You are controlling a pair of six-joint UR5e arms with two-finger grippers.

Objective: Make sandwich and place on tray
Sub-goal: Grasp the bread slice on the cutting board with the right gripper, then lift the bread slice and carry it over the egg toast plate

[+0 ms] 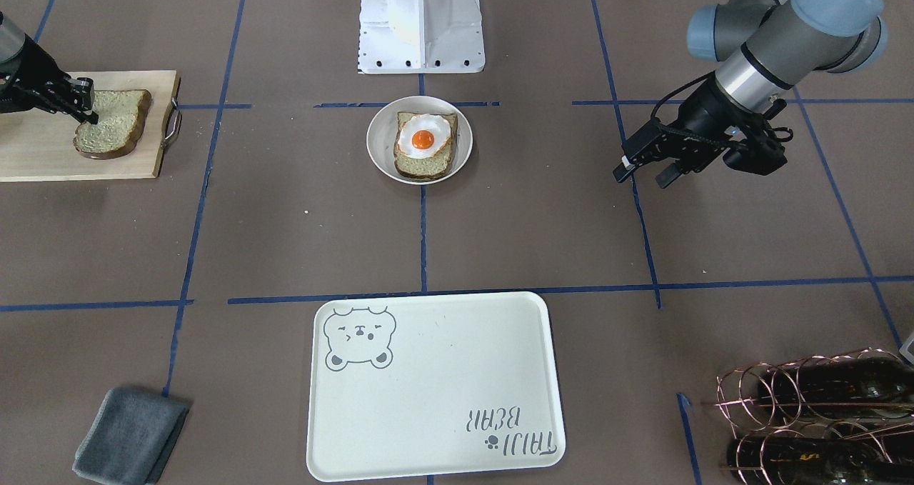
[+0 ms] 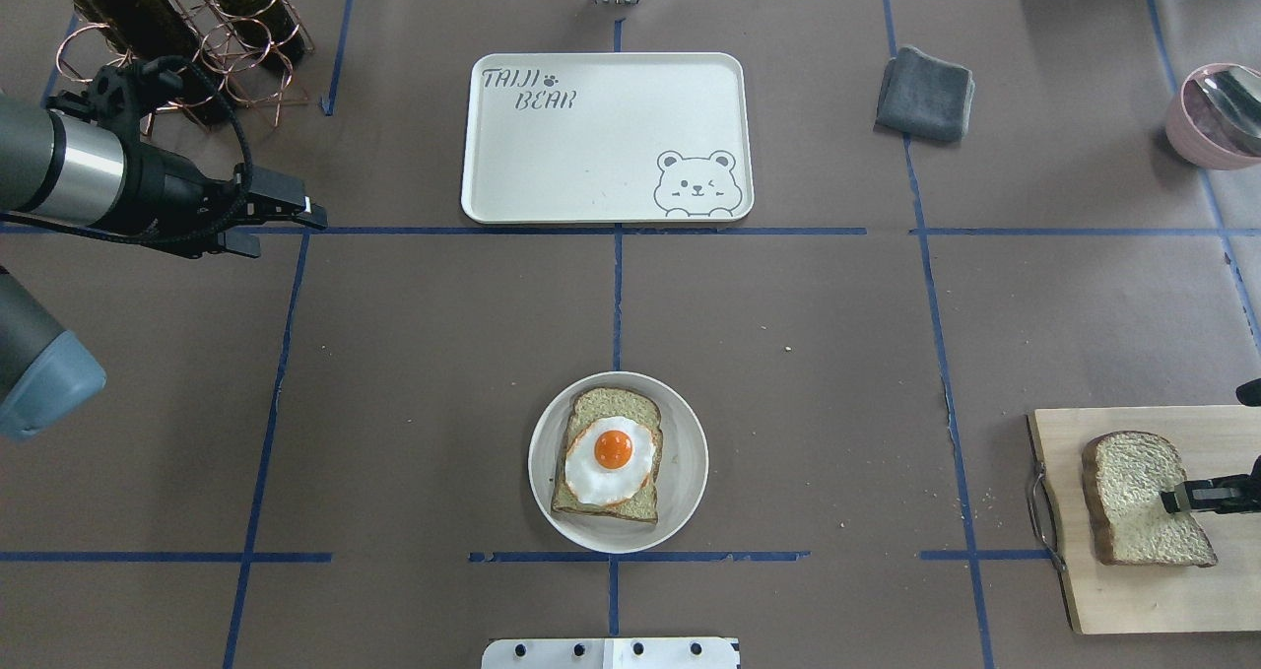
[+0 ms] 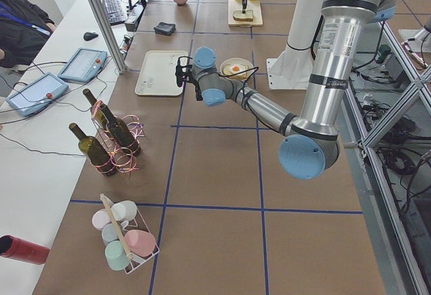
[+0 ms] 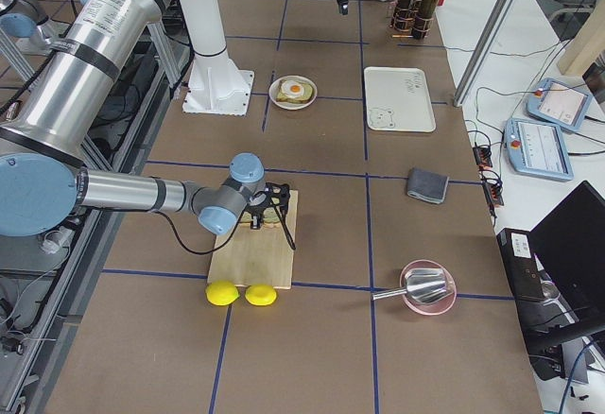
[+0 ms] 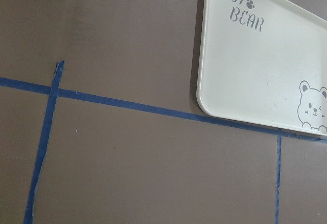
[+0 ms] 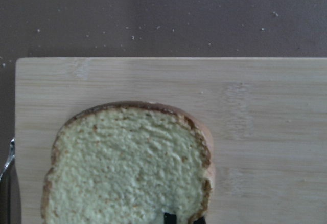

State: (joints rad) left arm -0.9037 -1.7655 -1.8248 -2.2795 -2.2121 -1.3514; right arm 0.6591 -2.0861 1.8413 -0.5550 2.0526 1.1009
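At bread slice (image 2: 1133, 497) crust — right jaws near-closed, grip unclear; left jaws parted, empty.

Left fingers (image 1: 632, 158) apart, right fingers (image 2: 1182, 499) nearly closed

The right hand (image 2: 1178, 499) runs off the edge, its grip unclear

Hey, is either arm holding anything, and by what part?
The left gripper is open and empty. The right gripper is at the crust edge of the tan bread slice on the wooden cutting board; whether it grips cannot be told.
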